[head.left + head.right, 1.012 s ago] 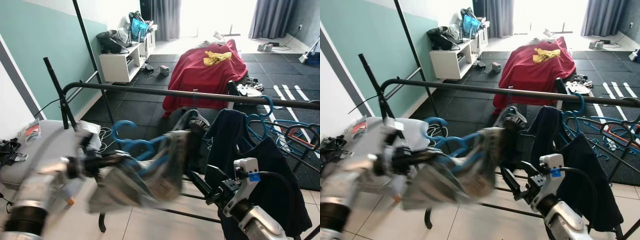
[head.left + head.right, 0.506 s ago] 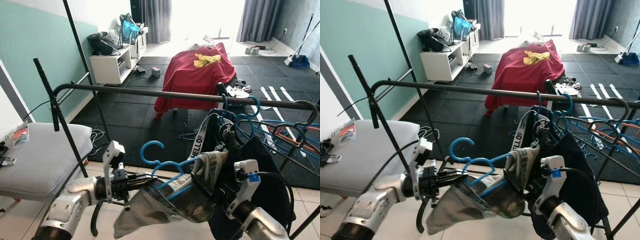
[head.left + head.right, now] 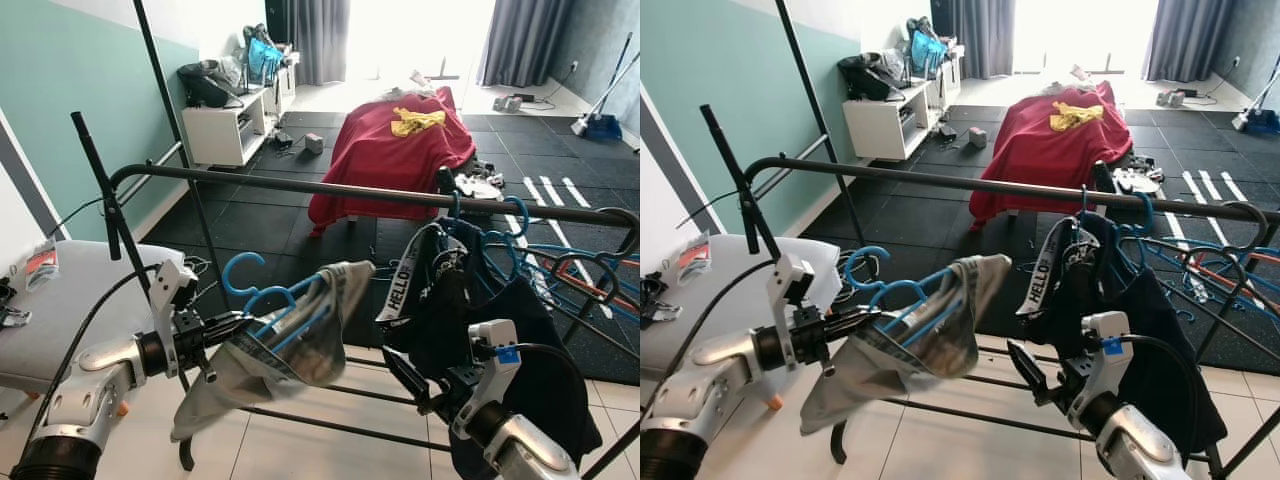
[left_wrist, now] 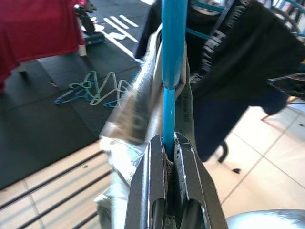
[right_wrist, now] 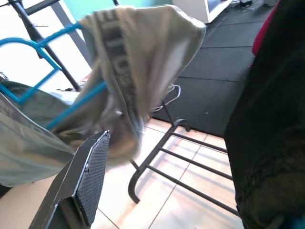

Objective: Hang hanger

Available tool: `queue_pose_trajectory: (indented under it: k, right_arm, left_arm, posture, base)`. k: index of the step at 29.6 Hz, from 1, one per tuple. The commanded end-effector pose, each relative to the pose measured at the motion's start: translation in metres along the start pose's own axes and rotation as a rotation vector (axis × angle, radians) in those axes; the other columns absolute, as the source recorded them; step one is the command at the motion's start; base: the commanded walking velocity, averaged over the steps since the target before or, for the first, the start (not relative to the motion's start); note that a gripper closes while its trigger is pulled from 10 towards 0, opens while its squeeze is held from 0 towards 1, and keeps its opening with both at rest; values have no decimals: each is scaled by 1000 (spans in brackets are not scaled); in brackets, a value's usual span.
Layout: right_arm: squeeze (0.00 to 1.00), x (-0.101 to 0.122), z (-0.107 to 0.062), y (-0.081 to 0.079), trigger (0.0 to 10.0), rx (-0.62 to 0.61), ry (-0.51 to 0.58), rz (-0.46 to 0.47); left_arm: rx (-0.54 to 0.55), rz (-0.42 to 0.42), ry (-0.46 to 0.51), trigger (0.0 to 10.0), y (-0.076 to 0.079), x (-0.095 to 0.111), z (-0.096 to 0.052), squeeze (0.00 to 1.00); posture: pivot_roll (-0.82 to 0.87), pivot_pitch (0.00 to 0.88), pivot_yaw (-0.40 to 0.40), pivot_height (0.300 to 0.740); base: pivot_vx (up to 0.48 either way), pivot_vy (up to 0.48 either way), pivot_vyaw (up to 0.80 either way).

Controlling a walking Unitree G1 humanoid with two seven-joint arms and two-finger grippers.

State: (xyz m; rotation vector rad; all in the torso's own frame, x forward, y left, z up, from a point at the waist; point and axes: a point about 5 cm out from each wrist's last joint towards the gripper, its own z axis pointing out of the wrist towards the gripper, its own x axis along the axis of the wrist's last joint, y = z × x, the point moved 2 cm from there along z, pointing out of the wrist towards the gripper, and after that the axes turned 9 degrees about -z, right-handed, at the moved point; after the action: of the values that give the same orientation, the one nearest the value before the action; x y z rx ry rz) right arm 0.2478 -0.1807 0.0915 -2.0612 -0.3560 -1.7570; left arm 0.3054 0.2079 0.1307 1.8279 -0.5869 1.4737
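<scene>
Right now, from the head, you're mid-carry: your left gripper (image 3: 215,327) holds the blue hanger (image 3: 262,300) with its grey garment (image 3: 285,345) below and short of the rail (image 3: 330,186); next, lift the hook over it

Left wrist: fingers (image 4: 153,181) pinch the hanger's thin blue bar

Right wrist: right gripper (image 5: 81,191) spread, holding nothing, near the cloth
</scene>
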Motion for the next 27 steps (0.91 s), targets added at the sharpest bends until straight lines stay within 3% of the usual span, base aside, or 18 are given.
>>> queue_pose_trajectory:
  k: [1, 16, 27]
  right_arm:
    - [0, -3, 0, -1, 10000, 5, -13, 14]
    - [0, -1, 0, -2, 10000, 14, -7, 13]
    - [0, 8, -4, -5, 10000, 59, 16, -27]
  left_arm:
    - [-45, 17, 4, 10000, 5, 7, -2, 0]
    - [-83, 25, -32, 10000, 10, 2, 1, 0]
    - [-113, 58, -141, 10000, 7, -2, -19, 0]
  posture:
    - [-127, 0, -2, 740]
    - [-128, 0, 1, 740]
    - [-123, 0, 2, 740]
  base:
    - [0, 0, -800]
    - [0, 0, -800]
    - [0, 0, 0]
